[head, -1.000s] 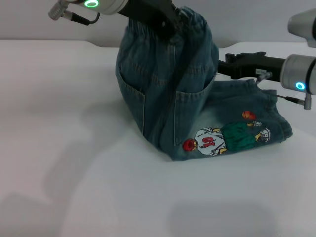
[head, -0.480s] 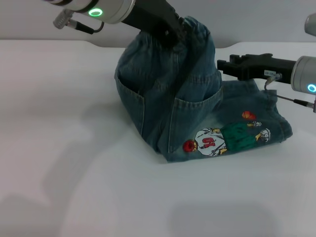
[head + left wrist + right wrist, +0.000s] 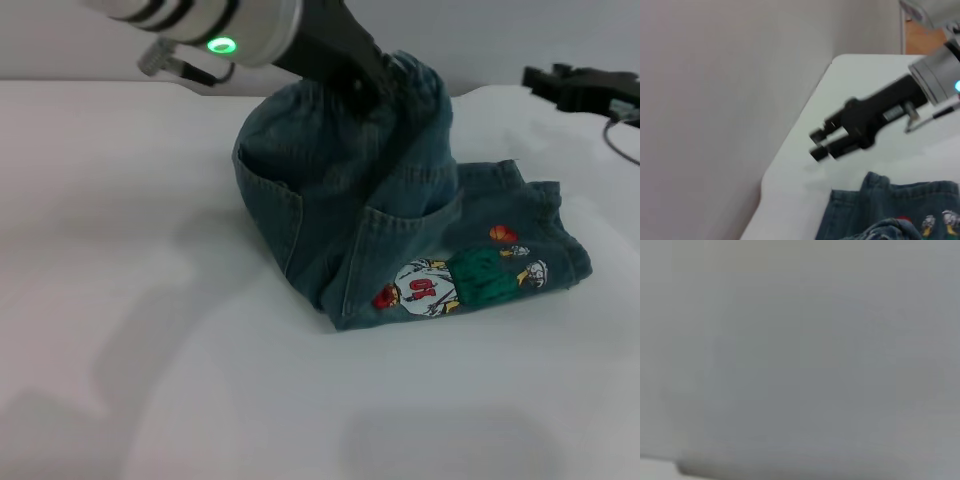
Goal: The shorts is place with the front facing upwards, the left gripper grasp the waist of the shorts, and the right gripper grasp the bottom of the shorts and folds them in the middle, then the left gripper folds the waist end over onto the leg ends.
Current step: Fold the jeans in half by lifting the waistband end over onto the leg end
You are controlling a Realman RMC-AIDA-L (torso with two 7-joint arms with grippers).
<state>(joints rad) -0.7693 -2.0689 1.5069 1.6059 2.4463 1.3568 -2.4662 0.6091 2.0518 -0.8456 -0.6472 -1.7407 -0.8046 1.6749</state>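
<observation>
The waist of the shorts [image 3: 405,85] is held pinched and raised by the left gripper [image 3: 368,82]; the right gripper [image 3: 817,145], near the table's [image 3: 150,300] far right corner, is slightly spread, holding nothing.

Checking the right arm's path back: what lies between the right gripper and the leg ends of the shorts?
Only bare white table separates the right gripper from the leg ends, clearest in the left wrist view.

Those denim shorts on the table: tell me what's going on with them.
The left gripper is shut on the waist of the shorts, holding it lifted over the leg ends, which lie flat on the white table with the cartoon print up. The shorts are already folded lengthwise. The right gripper hangs clear beyond the leg ends, holding nothing. The waist-over-legs fold is not yet laid down.
</observation>
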